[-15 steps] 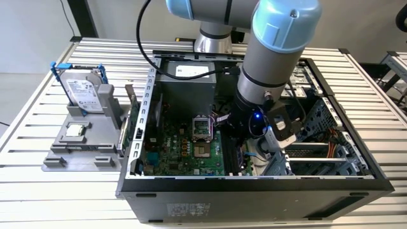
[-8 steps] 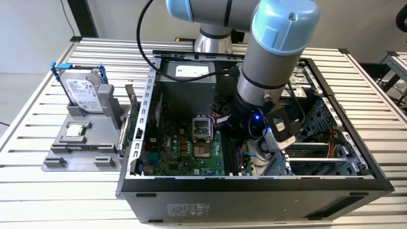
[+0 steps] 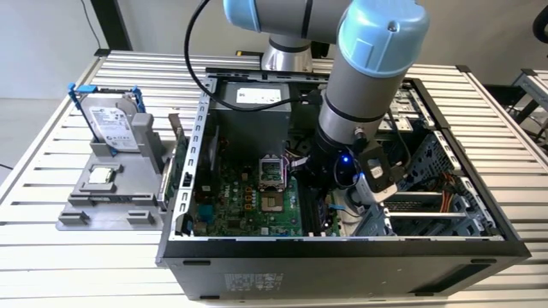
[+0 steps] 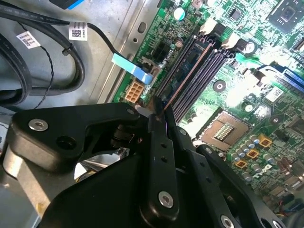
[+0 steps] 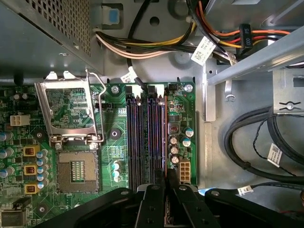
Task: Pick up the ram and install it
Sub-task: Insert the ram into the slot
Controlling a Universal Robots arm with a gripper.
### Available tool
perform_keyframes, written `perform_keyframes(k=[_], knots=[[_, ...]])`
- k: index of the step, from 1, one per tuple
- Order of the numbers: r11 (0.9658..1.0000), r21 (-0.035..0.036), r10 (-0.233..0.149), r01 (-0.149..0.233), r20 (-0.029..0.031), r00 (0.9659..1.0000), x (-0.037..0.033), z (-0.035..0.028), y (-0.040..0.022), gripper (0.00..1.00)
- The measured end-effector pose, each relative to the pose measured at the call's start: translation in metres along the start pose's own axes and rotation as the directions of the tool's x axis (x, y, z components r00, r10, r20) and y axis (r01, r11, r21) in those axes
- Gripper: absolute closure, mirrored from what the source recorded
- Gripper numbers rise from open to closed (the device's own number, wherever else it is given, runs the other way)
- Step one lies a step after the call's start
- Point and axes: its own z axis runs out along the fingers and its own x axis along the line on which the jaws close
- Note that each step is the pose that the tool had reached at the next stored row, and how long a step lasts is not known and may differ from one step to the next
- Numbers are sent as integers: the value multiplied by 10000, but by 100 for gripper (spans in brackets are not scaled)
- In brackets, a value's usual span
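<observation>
Gripper [image 5: 165, 178] low in case, toward exterior view's right, fingers pinched nearly together on thin yellowish-edged strip – judged ram [image 5: 166, 206], edge-on. Just beyond: 4 black slots [image 5: 145, 137]. Step in hand – installing; seating needs edge square over 1 slot.

Grey-tubed arm [image 3: 364, 83] — pale blue joint caps, black cable, black screw-studded gripper [image 4: 159, 107].
</observation>
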Motion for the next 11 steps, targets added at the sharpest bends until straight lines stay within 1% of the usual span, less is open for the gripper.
perform_keyframes(k=[3, 11], knots=[[10000, 0, -7, 7, 0, 10000, -1, 0, 0, 100], [9998, -4, -181, 181, -6, 9998, -4, -15, -18, 100]])
